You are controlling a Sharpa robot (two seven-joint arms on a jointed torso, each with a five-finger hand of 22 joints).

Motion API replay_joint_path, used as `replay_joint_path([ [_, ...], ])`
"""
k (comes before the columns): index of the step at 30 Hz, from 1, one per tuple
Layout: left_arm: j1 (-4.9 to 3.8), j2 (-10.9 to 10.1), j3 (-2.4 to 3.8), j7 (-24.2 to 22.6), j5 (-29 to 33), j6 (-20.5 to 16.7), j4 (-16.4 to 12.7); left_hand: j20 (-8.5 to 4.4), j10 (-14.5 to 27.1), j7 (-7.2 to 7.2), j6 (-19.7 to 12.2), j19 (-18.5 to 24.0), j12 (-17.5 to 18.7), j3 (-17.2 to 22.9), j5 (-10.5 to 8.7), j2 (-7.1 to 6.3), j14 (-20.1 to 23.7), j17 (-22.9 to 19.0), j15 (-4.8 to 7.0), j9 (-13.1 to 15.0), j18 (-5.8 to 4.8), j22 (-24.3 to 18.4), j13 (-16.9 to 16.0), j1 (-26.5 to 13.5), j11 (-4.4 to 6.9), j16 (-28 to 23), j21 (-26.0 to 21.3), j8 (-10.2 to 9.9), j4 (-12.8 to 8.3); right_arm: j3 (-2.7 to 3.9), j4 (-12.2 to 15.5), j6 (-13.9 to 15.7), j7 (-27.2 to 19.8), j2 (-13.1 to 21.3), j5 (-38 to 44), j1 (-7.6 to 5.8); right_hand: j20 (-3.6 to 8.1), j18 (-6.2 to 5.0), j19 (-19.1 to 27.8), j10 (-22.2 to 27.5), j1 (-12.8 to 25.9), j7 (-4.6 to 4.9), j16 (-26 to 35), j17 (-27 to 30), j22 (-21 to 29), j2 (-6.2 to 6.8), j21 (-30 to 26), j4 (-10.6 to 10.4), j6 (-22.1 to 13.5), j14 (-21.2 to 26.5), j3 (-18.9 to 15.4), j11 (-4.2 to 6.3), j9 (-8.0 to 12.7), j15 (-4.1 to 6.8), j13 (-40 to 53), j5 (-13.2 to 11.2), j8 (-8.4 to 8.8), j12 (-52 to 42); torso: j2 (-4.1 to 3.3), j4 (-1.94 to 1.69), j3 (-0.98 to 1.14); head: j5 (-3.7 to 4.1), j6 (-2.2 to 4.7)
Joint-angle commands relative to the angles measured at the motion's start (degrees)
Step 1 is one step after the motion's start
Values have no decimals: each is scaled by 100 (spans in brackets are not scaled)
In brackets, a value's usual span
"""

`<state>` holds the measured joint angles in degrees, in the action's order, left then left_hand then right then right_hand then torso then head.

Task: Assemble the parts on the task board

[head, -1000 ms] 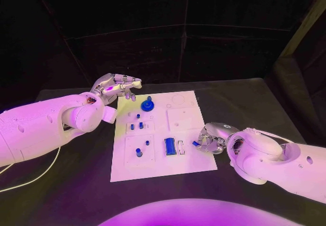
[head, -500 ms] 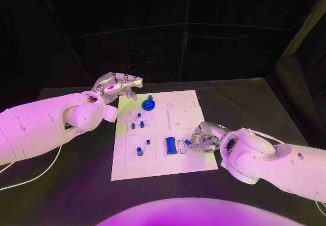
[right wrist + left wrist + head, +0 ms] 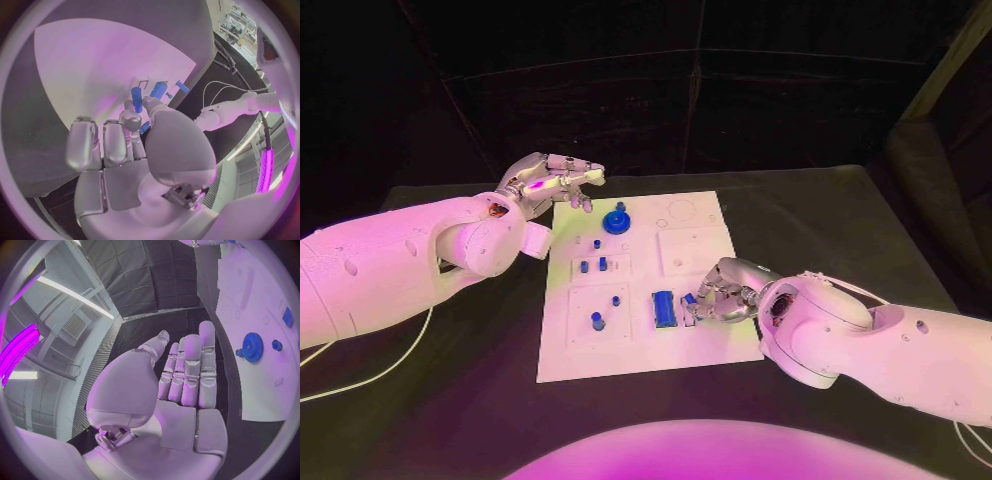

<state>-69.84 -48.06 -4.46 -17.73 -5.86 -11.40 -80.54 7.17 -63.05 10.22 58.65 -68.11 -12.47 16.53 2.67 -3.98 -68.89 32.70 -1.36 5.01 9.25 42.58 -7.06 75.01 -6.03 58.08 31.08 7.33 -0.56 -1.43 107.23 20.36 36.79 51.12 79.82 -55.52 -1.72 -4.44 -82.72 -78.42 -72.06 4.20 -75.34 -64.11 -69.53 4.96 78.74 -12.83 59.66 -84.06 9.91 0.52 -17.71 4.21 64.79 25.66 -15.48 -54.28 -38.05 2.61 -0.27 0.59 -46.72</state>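
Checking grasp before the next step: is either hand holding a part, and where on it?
The right hand pinches a small blue part by its lower end between its fingers. The left hand holds nothing.

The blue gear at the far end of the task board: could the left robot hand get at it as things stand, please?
Probably yes. The left robot hand hovers open beside the far left corner of the task board, holding nothing, and the blue gear lies close by with nothing between them.

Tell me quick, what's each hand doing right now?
Left hand: open, fingers straight, holding nothing.
Right hand: pinching a small blue part over the task board.
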Motion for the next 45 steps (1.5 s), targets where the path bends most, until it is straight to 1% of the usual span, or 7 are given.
replay_joint_path([
  [1,-10,3,6,-24,18,51,-11,-3,52,-9,-46,-27,-32,-12,10,55,37,-6,-3,-10,119,-6,-7,22,-5,-20,-25,23,-10,2,-25,-98,-13,-48,-81,-7,15,40,-39,-53,100,-2,-36,-7,-10,5,37,-25,57,-198,-69,-3,-18,32,16,39,9,-47,0,3,-3,3,-7],
  [9,-10,3,6,-23,18,53,-14,-3,52,-9,-46,-27,-32,-12,10,55,37,-6,-3,-10,119,-6,-7,22,-5,-20,-25,23,-10,2,-81,-395,73,-117,-84,-7,23,40,-40,-68,191,-21,-39,-12,-15,0,38,-75,115,-198,-149,11,-44,42,32,58,-7,-60,4,0,-2,-9,-14],
  [20,-10,1,6,-19,18,53,-13,-3,52,-9,-46,-27,-32,-12,10,55,37,-6,-3,-10,119,-6,-7,22,-5,-20,-25,23,-10,2,-87,-416,95,-153,-62,-7,35,41,-40,-80,330,-38,-38,-10,-18,5,38,-160,170,-196,-291,23,-79,53,37,18,-22,-56,3,4,0,-15,-11],
  [26,-10,1,6,-19,18,52,-10,-3,52,-9,-46,-27,-32,-12,10,55,37,-6,-3,-10,119,-6,-7,22,-5,-20,-25,23,-10,2,-95,-307,73,-156,-3,-7,41,41,-41,-98,793,-57,-31,-4,-22,-123,35,-368,187,-194,-800,29,-138,59,66,-986,-1,-65,1,6,0,-17,-5],
  [31,-10,0,6,-19,18,53,-10,-3,52,-9,-46,-27,-32,-12,10,55,37,-6,-3,-10,119,-6,-7,22,-5,-20,-25,23,-10,2,-78,-235,40,-146,31,-7,44,42,-42,-102,1029,-64,-34,-10,-28,-249,35,-384,192,-196,-1094,34,-180,62,93,-1347,8,-79,-1,4,1,-17,-9],
  [37,-10,-3,6,-18,18,52,-12,-4,65,-5,-54,-34,-49,-27,9,62,43,-21,-4,-11,118,-13,-11,37,-9,-22,-33,32,-14,2,-40,-145,6,-121,121,-7,46,42,-44,-108,1191,-69,-40,-20,-35,-329,37,-390,201,-199,-1275,38,-209,65,109,-1388,7,-89,1,7,2,-21,-10],
  [45,-10,-1,6,-17,18,59,-7,-4,65,-5,-54,-34,-49,-27,9,62,43,-21,-4,-11,118,-13,-11,37,-9,-22,-33,32,-14,3,24,-68,-19,-38,247,-7,49,42,-45,-107,1102,-71,-36,-14,-37,-479,35,-372,194,-198,-1422,40,-251,68,125,-1011,20,-87,5,-5,4,-23,-9],
])
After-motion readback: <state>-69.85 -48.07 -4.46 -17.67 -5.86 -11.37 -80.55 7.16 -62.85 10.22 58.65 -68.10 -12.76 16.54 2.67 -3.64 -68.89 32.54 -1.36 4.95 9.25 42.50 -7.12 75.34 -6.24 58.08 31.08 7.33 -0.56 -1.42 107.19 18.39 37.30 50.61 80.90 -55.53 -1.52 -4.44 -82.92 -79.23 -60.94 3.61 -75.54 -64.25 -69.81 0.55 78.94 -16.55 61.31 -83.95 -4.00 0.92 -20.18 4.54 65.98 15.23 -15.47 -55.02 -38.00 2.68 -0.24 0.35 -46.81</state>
